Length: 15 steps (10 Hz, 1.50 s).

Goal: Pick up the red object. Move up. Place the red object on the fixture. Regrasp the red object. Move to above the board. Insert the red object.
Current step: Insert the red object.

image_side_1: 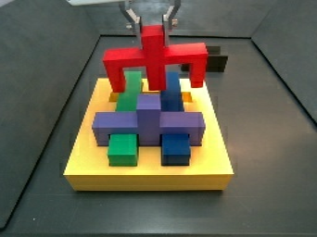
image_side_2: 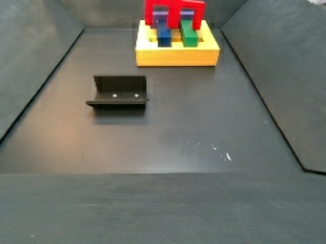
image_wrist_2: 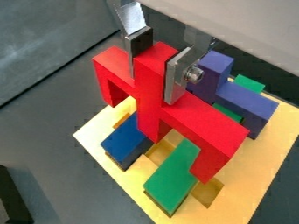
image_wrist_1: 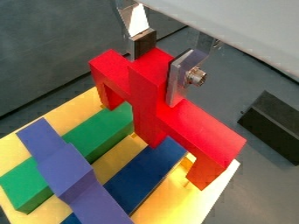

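The red object (image_wrist_1: 163,109) is an arch with a centre post; it also shows in the wrist view (image_wrist_2: 163,101) and in both side views (image_side_1: 151,57) (image_side_2: 174,13). It stands upright over the yellow board (image_wrist_1: 65,114) (image_side_1: 148,176), with its legs hanging above the blocks; it is not yet seated. My gripper (image_wrist_1: 163,63) (image_wrist_2: 158,59) comes from above and is shut on the top of the centre post, one silver finger on each side. In a side view the gripper (image_side_1: 151,14) sits at the top edge.
The board holds a purple cross piece (image_side_1: 148,122), green blocks (image_wrist_1: 70,149) and blue blocks (image_wrist_2: 122,140). The dark fixture (image_side_2: 118,92) stands on the floor away from the board. Dark tilted walls enclose the floor.
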{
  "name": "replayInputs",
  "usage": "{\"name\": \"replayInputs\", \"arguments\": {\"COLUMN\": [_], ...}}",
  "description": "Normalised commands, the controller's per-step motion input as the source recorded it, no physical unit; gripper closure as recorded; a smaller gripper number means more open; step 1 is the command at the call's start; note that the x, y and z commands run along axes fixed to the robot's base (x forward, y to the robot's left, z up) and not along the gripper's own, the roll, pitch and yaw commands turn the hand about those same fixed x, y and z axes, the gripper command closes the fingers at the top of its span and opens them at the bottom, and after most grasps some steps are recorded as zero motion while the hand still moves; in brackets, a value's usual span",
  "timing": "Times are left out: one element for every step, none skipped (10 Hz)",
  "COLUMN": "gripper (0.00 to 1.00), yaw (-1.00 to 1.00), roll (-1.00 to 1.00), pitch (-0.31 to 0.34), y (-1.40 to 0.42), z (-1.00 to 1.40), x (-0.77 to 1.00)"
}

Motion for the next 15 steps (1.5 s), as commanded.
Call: {"name": "replayInputs", "arguments": {"gripper": [1.00,1.00,1.00,1.00,1.00,1.00,1.00,1.00,1.00,1.00,1.00,1.00,1.00,1.00,1.00], "yaw": [0.00,0.00,0.00,0.00,0.00,0.00,0.00,0.00,0.00,0.00,0.00,0.00,0.00,0.00,0.00], "roll": [0.00,0.00,0.00,0.00,0.02,0.01,0.00,0.00,-0.03,-0.02,-0.03,-0.01,0.00,0.00,0.00], "pitch": [0.000,0.019,0.076,0.050,0.037,0.000,0.000,0.000,-0.051,0.000,-0.009,0.000,0.000,0.000,0.000], "y": [0.08,0.04,0.00,0.00,0.00,0.07,0.13,0.07,0.09,0.00,0.00,0.00,0.00,0.00,0.00], "z": [0.00,0.07,0.33,0.26,0.25,0.07,-0.03,-0.17,-0.26,-0.07,-0.19,-0.11,-0.16,-0.06,-0.04], "x": [-0.03,0.00,0.12,0.00,0.00,-0.16,-0.22,-0.09,-0.16,0.00,0.00,0.00,0.01,0.03,0.04]}}
